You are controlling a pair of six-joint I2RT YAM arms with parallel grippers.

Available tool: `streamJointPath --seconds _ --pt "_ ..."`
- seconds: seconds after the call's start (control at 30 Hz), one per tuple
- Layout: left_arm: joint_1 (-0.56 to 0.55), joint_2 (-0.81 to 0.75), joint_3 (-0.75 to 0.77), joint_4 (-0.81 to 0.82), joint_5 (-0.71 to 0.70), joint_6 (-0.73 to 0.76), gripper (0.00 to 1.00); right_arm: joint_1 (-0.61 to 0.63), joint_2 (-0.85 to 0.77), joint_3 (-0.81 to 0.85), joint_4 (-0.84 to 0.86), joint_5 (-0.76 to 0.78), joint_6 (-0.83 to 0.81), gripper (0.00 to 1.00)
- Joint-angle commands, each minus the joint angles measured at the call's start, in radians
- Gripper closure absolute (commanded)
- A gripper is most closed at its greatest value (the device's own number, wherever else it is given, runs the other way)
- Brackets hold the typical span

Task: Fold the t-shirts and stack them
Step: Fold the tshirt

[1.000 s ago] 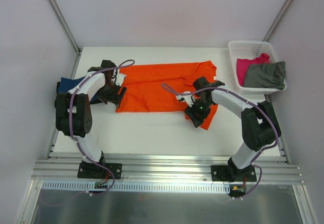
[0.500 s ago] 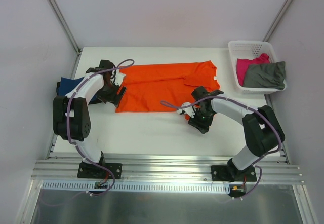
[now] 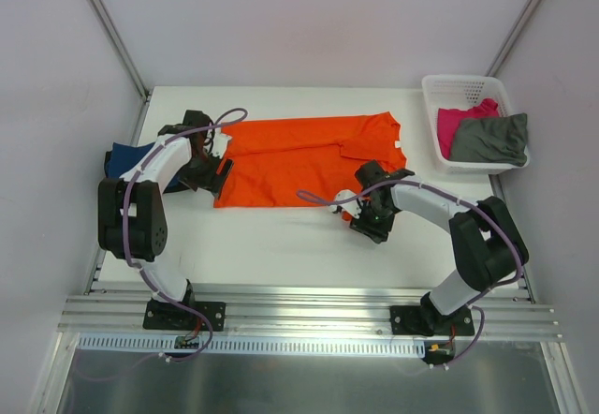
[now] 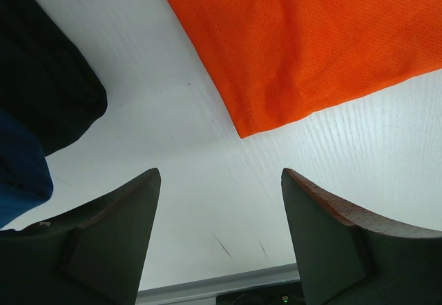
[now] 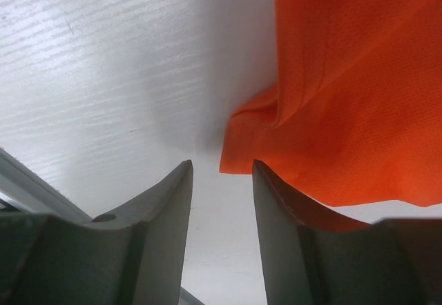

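An orange t-shirt (image 3: 299,161) lies spread flat across the middle of the table. My left gripper (image 3: 217,178) sits low at its near left corner. In the left wrist view that gripper (image 4: 219,172) is open over bare table, with the orange t-shirt's corner (image 4: 304,50) just beyond its tips. My right gripper (image 3: 362,217) is at the shirt's near right edge. In the right wrist view it (image 5: 222,162) is open but narrow, nothing between the jaws, and a rumpled corner of the orange t-shirt (image 5: 345,91) lies right at the tips. A navy t-shirt (image 3: 120,156) lies behind my left arm.
A white lattice basket (image 3: 465,89) stands at the back right, holding a magenta pink t-shirt (image 3: 463,119) and a grey-olive t-shirt (image 3: 491,140). The table's near edge runs along a metal rail (image 3: 309,297). Walls close in the left, right and back.
My right gripper has slid slightly right off the orange shirt's near right part to its edge, and its jaws have narrowed. The orange flap under it no longer shows. The left arm has barely moved.
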Motion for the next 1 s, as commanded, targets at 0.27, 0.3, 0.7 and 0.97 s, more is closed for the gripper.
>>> streamJointPath --seconds 0.27,0.3,0.7,0.97 --pt "-0.003 -0.056 0.044 -0.024 0.012 -0.023 0.28 0.003 0.013 -0.064 -0.009 0.018 -0.061 0.6" --pt "-0.003 -0.054 0.049 -0.022 0.014 -0.026 0.28 0.003 0.013 -0.066 -0.006 0.017 -0.064 0.61" --pt "0.002 -0.091 -0.001 -0.029 -0.012 0.003 0.28 0.001 0.059 0.054 -0.026 0.061 -0.05 0.99" --pt "0.045 -0.071 -0.041 -0.03 0.028 -0.03 0.27 0.0 0.019 0.22 -0.109 0.059 -0.041 0.99"
